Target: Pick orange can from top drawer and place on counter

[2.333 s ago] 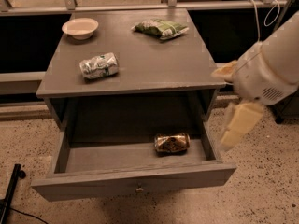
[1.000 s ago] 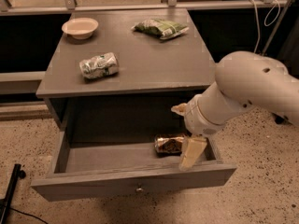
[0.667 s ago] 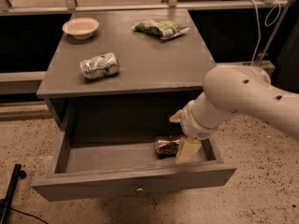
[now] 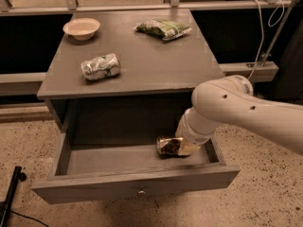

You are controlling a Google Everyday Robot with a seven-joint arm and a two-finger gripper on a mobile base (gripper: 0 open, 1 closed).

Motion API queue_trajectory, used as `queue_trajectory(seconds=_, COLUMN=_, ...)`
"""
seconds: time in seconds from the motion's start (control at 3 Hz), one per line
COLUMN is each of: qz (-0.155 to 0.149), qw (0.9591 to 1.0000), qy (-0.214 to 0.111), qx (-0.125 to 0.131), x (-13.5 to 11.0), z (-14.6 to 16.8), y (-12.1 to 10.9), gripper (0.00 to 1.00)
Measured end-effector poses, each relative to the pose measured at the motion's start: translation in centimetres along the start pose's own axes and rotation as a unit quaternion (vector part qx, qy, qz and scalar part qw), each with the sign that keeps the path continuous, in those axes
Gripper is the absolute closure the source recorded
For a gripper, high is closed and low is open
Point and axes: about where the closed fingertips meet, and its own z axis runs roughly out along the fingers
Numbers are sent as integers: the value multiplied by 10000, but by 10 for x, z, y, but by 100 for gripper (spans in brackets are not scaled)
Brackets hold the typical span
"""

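The arm [image 4: 246, 110], which hung outside the cabinet's right side a couple of seconds ago, has swung in over the open top drawer [image 4: 118, 162] and come down. Its tool [image 4: 183, 148] is now pressed against the right end of the orange can [image 4: 168, 145]. The can lies on its side on the drawer floor near the right wall, in the same spot as before. The tool touches the can, but the wrist covers it, so whether it is clamped on the can or only set around it cannot be told.

On the grey tabletop [image 4: 156, 65] a silver-and-green can [image 4: 100, 66] lies on its side at the left. A pale bowl [image 4: 81, 28] sits at the back left and a green bag [image 4: 163, 29] at the back right. The drawer front carries a small round knob [image 4: 140, 191]. The floor [image 4: 265, 197] is speckled, and a rail runs behind the cabinet.
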Motion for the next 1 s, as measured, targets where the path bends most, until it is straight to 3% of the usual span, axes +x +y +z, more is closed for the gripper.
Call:
queue_trajectory(seconds=0.67, qz=-29, qw=9994, qy=357, qx=-30, x=20, z=31, y=-13, gripper=43)
queue_trajectory(seconds=1.0, qz=35, qw=9995, qy=308, qx=-50, x=28, z=43, y=-20, gripper=43)
